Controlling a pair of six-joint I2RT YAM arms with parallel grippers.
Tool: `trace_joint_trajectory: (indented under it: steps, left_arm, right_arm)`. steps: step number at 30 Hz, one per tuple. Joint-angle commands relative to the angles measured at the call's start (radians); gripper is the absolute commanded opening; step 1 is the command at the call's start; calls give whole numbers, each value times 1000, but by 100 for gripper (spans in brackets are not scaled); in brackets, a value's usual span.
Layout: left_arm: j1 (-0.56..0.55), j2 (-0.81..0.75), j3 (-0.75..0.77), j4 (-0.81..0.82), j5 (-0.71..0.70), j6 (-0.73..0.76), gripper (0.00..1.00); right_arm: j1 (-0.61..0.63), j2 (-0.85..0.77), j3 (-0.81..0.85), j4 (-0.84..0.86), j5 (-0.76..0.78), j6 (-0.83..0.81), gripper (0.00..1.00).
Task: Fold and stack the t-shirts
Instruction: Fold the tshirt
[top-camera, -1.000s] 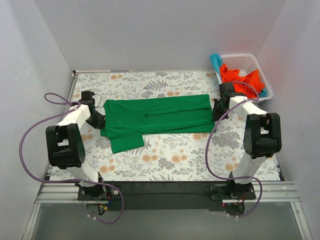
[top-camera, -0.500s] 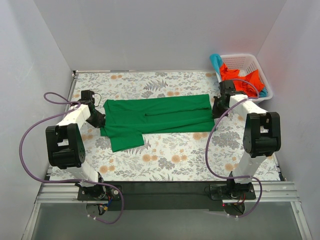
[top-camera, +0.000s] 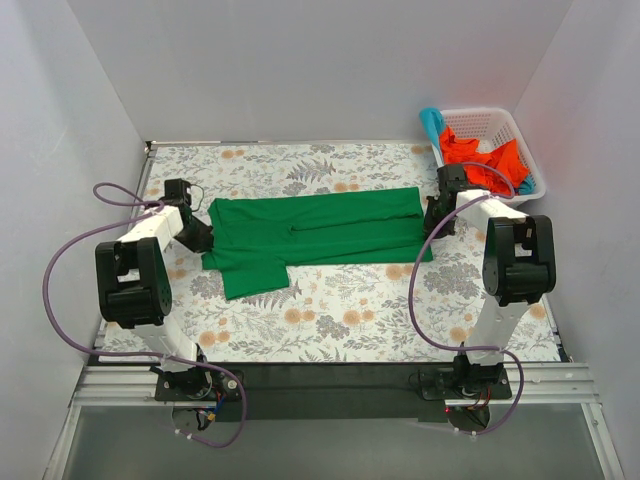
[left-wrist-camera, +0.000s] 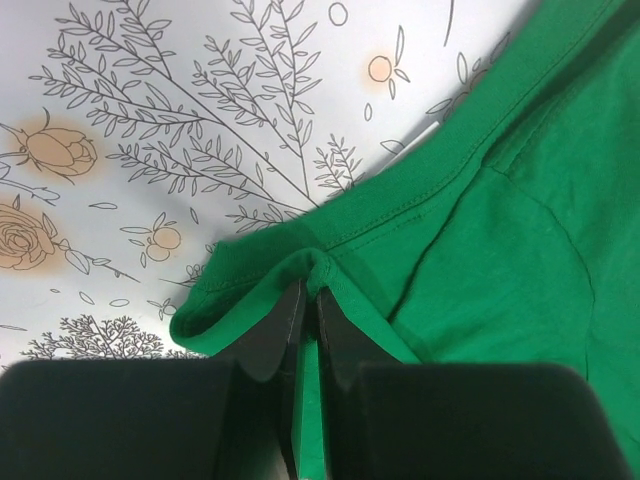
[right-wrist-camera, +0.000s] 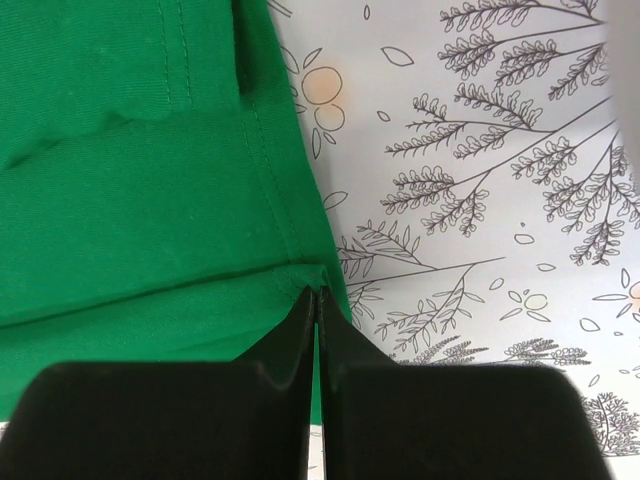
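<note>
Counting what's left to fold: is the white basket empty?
No, the basket holds crumpled orange shirts, and a teal one hangs over its left corner.

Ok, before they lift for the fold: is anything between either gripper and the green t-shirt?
Nothing visible. The left gripper is shut on a fold of the green t-shirt at its edge, and the right gripper is shut on the opposite edge. The white basket sits in the far right corner, apart from the shirt.

Top camera looks down on the whole green t-shirt (top-camera: 320, 232) — wrist cameras sit close over its opposite ends.
</note>
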Motion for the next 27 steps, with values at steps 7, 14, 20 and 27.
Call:
trace_joint_trajectory:
  steps: [7,14,20,27]
  left_arm:
    - [0,-84,90,14,-37,54,0]
    - [-27,-28,138,14,-17,75,0]
    - [-36,-4,165,0,-51,60,0]
    - [-36,77,161,-17,-92,15,0]
  right_arm:
    - [-13,-16,-29,51,50,5,1]
    - [-15,-37,-48,49,72,6,1]
    - [-18,-36,-53,48,73,3,1]
    - [-22,-34,-62,51,86,5,1]
